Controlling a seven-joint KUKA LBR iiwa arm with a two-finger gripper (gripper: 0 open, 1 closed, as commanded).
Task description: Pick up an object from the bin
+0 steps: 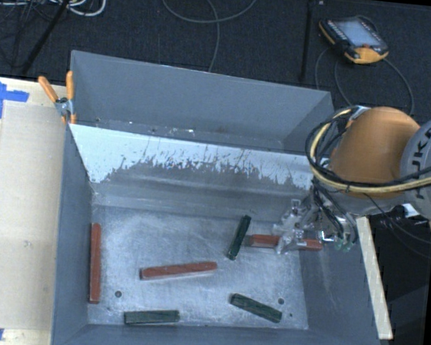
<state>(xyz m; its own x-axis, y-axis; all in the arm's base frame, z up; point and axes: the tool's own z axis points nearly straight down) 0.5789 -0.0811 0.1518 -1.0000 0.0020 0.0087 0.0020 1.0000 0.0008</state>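
My gripper point(291, 238) is at the right side of the bin, low by the right wall. It is shut across the middle of a short red-brown bar point(263, 242). The bar lies level, with one end sticking out to the left of the fingers and the other to the right, over the sloping wall. Just left of that bar's end, a dark green bar point(238, 237) stands nearly upright in the view, close to the held bar but apart from the gripper.
A longer red-brown bar point(179, 270) lies mid-floor. One dark green bar point(256, 308) is near the front right and another point(152, 318) at the front edge. A third red-brown bar point(95, 262) runs along the left wall. The arm's orange cover and cables hang over the right rim.
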